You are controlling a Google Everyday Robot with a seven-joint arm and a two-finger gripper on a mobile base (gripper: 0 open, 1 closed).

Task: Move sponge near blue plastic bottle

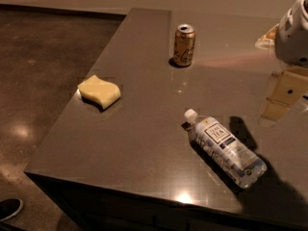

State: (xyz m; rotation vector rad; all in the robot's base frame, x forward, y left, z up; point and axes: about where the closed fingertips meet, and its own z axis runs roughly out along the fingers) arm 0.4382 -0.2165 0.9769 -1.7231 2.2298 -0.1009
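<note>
Sponge (99, 91) flat on counter (144, 153), left part of frame, close to counter's left edge, nothing touching it. Blue plastic bottle (224, 148) on its side, lower right of centre, white cap pointing upper left, label facing up. We read the two as well apart. Gold can (184, 45) upright, upper centre, apart from both. Gripper (285, 96) at right edge of frame, over counter, up-right of bottle, not touching it. Spread or clenched: spread. Dark floor (43, 57) along left side.
</note>
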